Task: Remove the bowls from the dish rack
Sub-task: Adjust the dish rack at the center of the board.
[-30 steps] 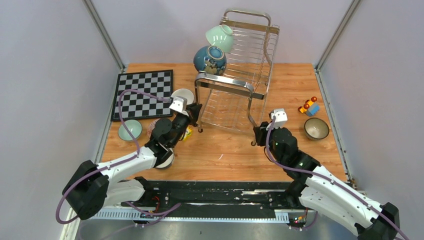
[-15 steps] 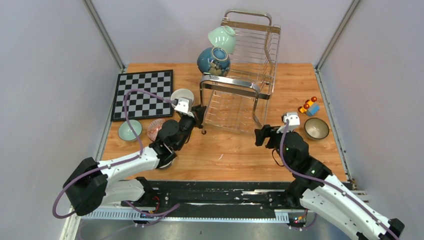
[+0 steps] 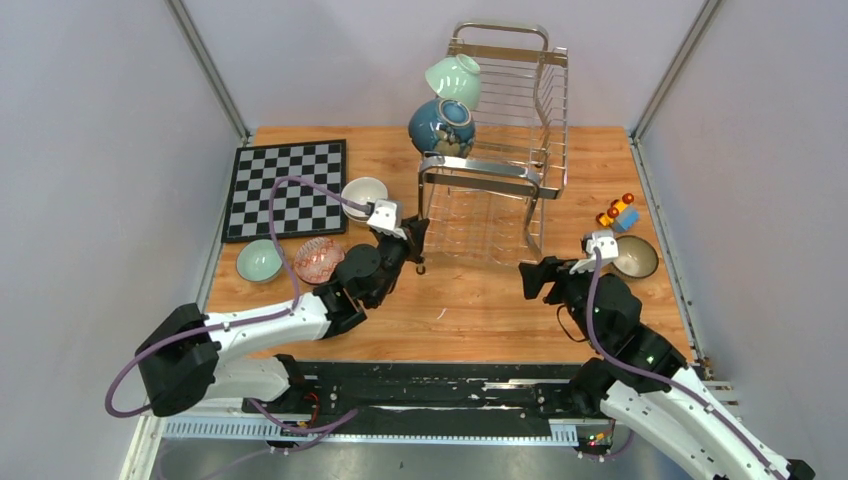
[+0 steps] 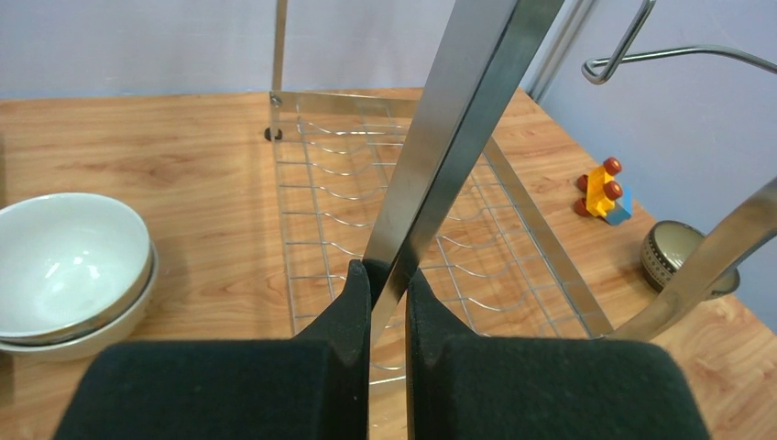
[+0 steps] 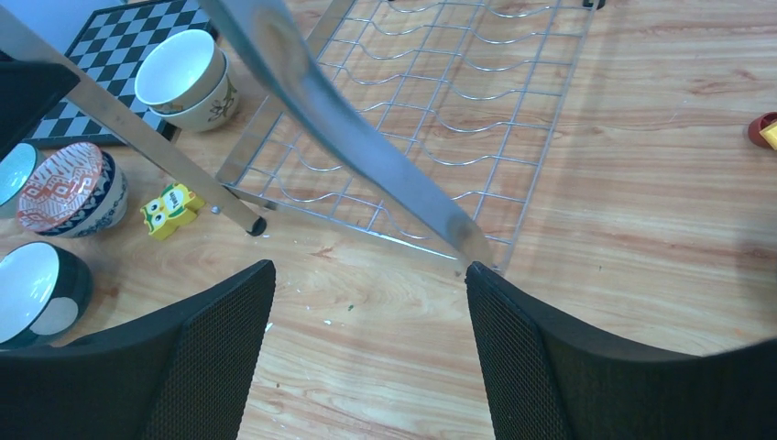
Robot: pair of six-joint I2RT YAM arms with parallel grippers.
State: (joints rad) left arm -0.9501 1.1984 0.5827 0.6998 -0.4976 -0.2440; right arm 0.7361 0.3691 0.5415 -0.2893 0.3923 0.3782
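Center of the overhead view: the left gripper [image 3: 416, 236] is clamped tight on the front left leg of the dish rack [image 3: 506, 95], which stands at the upper middle of the wooden table [image 3: 470, 310]. From its wrist camera we see both black fingers [image 4: 353, 302] pressed against that chrome bar, with only a slit between them.

Two bowls sit at the left end of the rack's upper tier. A mint green bowl [image 3: 452, 78] is tipped on its side, and a dark blue bowl [image 3: 441, 127] sits just below it.

Right of center, the right gripper [image 3: 536, 278] is spread wide and holds nothing. In its own view the rack's front right leg ends just beside one fingertip [image 5: 481, 275]; we cannot tell whether they touch.

More bowls rest on the table. The white bowls [image 3: 364, 192], a stacked pair, sit at the lower right corner of the chessboard [image 3: 285, 187]. A pale green bowl [image 3: 259, 261] and a red-patterned bowl [image 3: 318, 259] lie at left, below the board. A dark bowl with a white inside [image 5: 32, 289] shows at the lower left of the right wrist view. A dark-rimmed bowl [image 3: 634, 257] stands at right, near the toy car [image 3: 618, 213]. A yellow owl block [image 5: 171, 209] lies just beside the red-patterned bowl.
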